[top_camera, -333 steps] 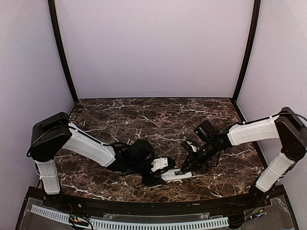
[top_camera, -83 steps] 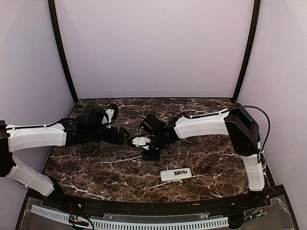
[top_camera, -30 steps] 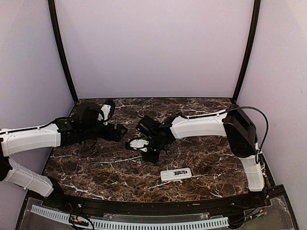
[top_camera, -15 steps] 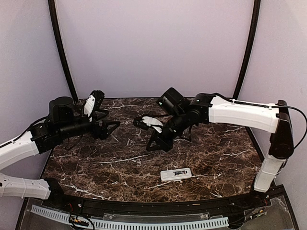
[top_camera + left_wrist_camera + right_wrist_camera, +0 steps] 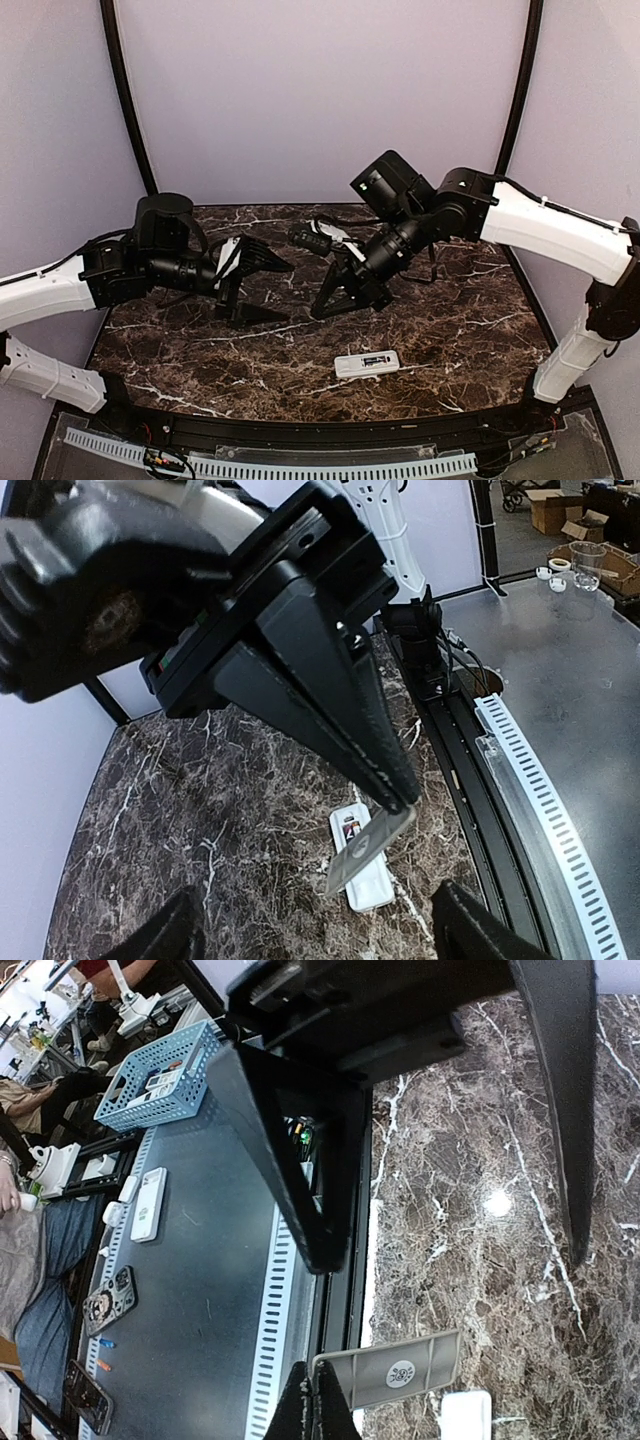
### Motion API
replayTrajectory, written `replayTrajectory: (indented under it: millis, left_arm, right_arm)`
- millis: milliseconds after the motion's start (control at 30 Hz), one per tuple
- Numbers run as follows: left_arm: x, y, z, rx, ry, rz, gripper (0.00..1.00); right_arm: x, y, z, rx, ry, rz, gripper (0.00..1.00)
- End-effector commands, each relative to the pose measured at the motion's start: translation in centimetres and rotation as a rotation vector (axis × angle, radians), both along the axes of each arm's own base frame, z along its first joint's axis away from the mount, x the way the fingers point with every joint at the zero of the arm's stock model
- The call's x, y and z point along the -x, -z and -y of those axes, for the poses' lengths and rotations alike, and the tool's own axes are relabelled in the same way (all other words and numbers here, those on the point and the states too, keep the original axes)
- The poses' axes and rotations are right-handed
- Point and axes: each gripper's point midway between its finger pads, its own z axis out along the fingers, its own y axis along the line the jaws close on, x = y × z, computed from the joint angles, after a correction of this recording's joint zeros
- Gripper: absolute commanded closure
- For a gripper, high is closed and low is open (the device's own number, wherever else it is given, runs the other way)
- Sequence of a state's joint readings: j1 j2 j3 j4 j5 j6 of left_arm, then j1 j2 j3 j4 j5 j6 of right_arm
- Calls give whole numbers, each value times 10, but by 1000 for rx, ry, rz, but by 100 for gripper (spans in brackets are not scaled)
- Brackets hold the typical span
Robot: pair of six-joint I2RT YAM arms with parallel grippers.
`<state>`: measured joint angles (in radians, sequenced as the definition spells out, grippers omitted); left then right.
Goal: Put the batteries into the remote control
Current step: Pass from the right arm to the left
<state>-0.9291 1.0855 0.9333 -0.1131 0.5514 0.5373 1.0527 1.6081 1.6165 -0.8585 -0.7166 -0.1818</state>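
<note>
The remote control, a small white rectangular handset [image 5: 367,364], is seen lying flat on the dark brown marble tabletop [image 5: 200,350] near its front edge, well apart from both arms. Its battery bay [image 5: 352,830] is uncovered and turned upward, and something dark is seen inside, too small to be counted as one battery or two. No loose batteries can be made out on the tabletop, so the loading is judged done or nearly done. A thin flat grey cover piece [image 5: 395,1368] is pinched at the very tips of the right gripper [image 5: 320,312], which is closed on it and raised above the tabletop. The left gripper [image 5: 262,290] is held spread apart and empty, facing the right one. Refitting the cover over the bay is judged to be what remains.
</note>
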Motion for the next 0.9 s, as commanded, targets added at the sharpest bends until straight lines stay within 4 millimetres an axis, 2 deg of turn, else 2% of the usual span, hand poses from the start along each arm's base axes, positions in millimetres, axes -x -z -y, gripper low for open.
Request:
replayTrajectory:
  millis: [0, 100, 267, 400, 633, 800, 867]
  left_arm:
    - [12, 9, 9, -40, 96, 40, 27]
    - [15, 15, 13, -48, 107, 55, 32]
    - [21, 15, 14, -41, 138, 57, 34]
    - [18, 19, 19, -31, 126, 70, 49]
    - [12, 22, 21, -13, 97, 98, 55]
    - [10, 22, 24, -12, 88, 96, 66]
    - [9, 20, 26, -4, 80, 101, 68]
  right_arm:
    - [10, -18, 2, -34, -25, -11, 100]
    - [10, -23, 2, -51, -18, -2, 100]
    - [6, -26, 1, -62, -1, 22, 100]
    - [6, -31, -2, -91, -2, 26, 100]
    - [8, -40, -2, -122, -9, 21, 100]
    - [7, -41, -4, -133, -3, 22, 100]
    - [8, -42, -5, -137, -10, 14, 100]
